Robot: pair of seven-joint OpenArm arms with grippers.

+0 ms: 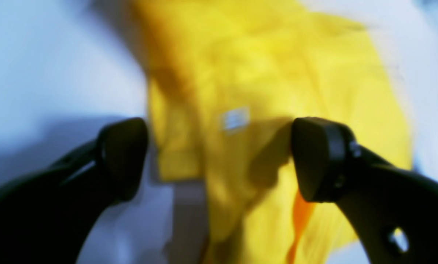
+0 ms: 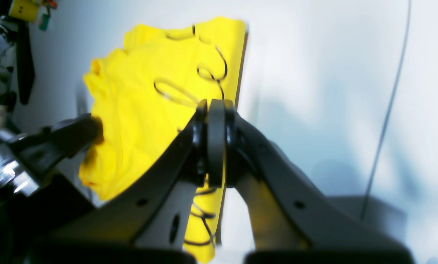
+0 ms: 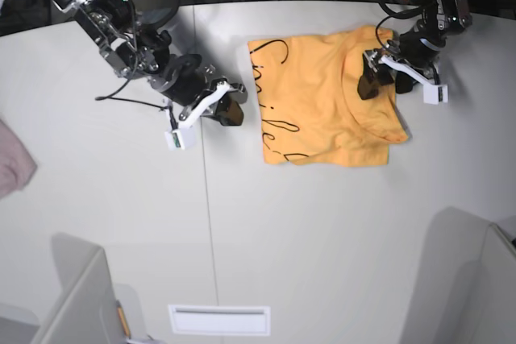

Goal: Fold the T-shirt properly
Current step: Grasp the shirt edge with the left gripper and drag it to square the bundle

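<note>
On the white table [image 3: 322, 239], the T-shirt [image 3: 318, 102] was laid partly folded. The left gripper [image 1: 219, 157] was spread above it, empty. The right gripper [image 2: 216, 143] was pressed shut beside it.

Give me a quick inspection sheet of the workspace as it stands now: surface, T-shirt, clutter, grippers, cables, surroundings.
Surface: white table, with a seam running down it left of centre.
Job's things: T-shirt lies partly folded at the far right, black cursive lettering facing up along its left side, edges uneven.
Clutter: pinkish cloth at the left table edge; white slotted plate near the front edge.
Grippers: left gripper open above the shirt, nothing between its fingers; right gripper shut and empty, over bare table beside the shirt's left edge.
Cables: thin dark cable attached to the right arm.
Surroundings: grey panels at the front corners; dark equipment behind the table, too dim to identify.
</note>
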